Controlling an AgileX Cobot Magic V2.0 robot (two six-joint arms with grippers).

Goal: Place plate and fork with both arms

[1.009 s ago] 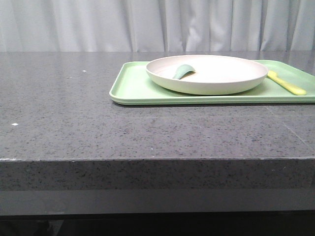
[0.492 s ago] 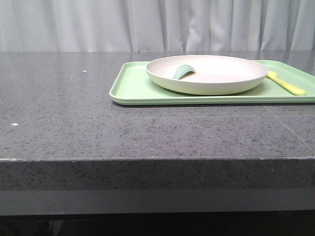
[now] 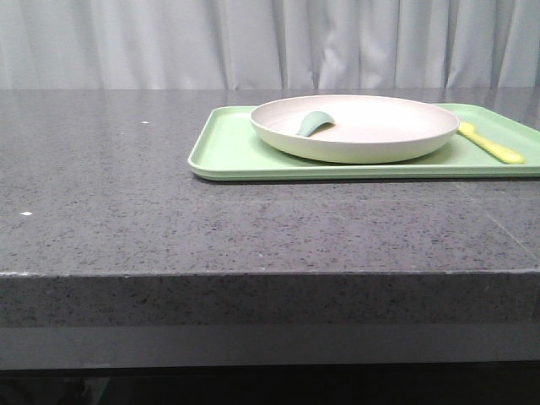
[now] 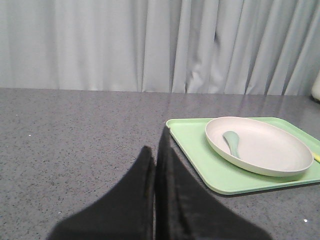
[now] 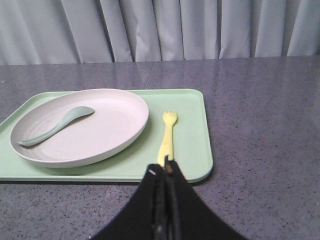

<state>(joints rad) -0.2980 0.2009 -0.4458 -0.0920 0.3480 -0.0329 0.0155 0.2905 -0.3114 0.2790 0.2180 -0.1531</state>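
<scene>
The plate (image 3: 355, 127) sits on the tray (image 3: 228, 152), fork (image 3: 491, 143) to its right.

both grippers, left (image 4: 154, 165) and right (image 5: 165, 175), have plain matte black tapering jaws.

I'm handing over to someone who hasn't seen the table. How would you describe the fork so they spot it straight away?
Find the light-green rectangular tray on the dark speckled countertop. On it sits a large cream-white plate; the fork lies directly on the tray beside that plate, on the robot's right. It is small, pale yellow and short-tined, unlike the grey-green spoon, which lies inside the plate.
</scene>
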